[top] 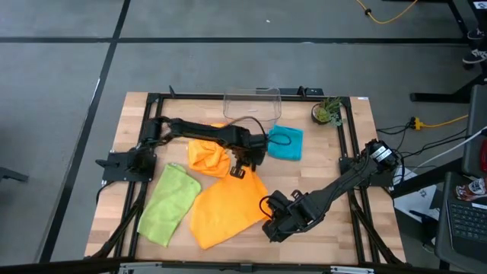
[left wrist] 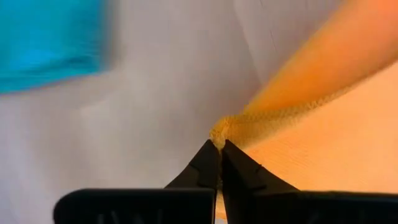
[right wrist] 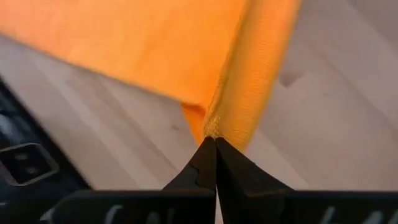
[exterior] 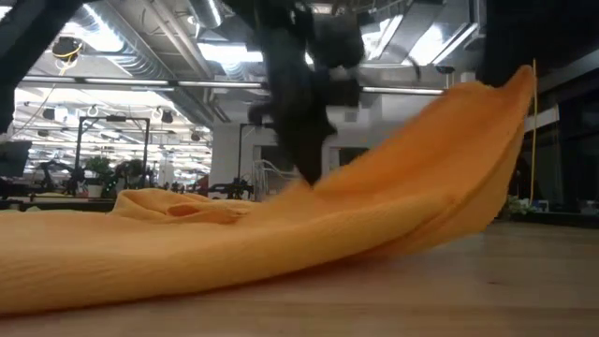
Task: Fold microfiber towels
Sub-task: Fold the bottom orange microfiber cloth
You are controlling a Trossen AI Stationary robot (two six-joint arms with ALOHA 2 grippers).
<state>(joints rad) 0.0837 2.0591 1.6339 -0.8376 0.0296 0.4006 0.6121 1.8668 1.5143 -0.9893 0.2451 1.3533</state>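
Soft, light, limp orange towel (top: 228, 209), spread flat near the front middle of the table (top: 122, 152) between the two arms; no stiffness to count on, likely to sag and drape wherever unsupported, matte weave probably easy to pinch without slipping. Best taken at the corners or along the hem, where a small bunch of cloth fits between narrow fingers. Left gripper (top: 242, 164) reaching across from the left side to the towel's far corner, fingers closed tight on a puckered bit of the orange hem, seen plainly in the left wrist view (left wrist: 219, 144). Right gripper (top: 268, 207) stretched in low from the right edge, forearm slanting across the table, fingers likewise clamped on the towel's right-hand corner, cloth folded over the tips in the right wrist view (right wrist: 211, 138). From table height, that corner lifted in a peak with the rest trailing down to the wood. Second orange towel (top: 208, 155) crumpled just behind, touching or overlapping the first; cannot tell which. Green towel (top: 169, 204) lying to the left, near the orange one. Blue towel (top: 286, 142) farther back, just beside the clear bin (top: 251, 103). With both corners held, probably ready for a fold across; danger of the middle dragging or bunching if one side rises faster.
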